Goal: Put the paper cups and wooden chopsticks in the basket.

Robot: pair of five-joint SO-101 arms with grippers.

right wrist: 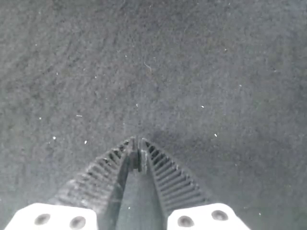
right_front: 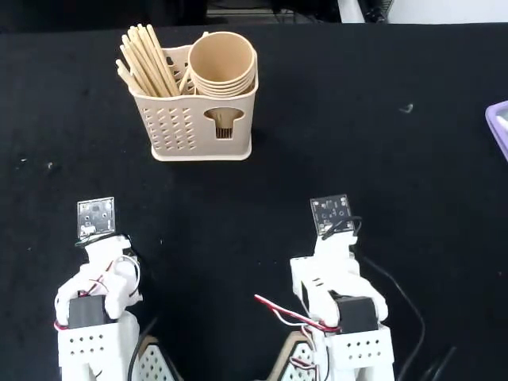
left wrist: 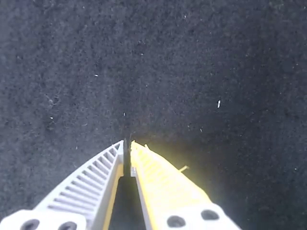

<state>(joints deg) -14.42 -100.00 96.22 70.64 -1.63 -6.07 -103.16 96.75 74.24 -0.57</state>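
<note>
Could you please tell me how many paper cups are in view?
4 at least, judging by the rims: the paper cups sit nested in one stack in the basket, beside the chopsticks. Others may be hidden within the stack.

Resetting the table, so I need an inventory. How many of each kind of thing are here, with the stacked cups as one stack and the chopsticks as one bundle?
Basket: 1
Stack of paper cups: 1
Bundle of wooden chopsticks: 1
Robot arms: 2
Purple object at the table's edge: 1
Total: 6
</note>
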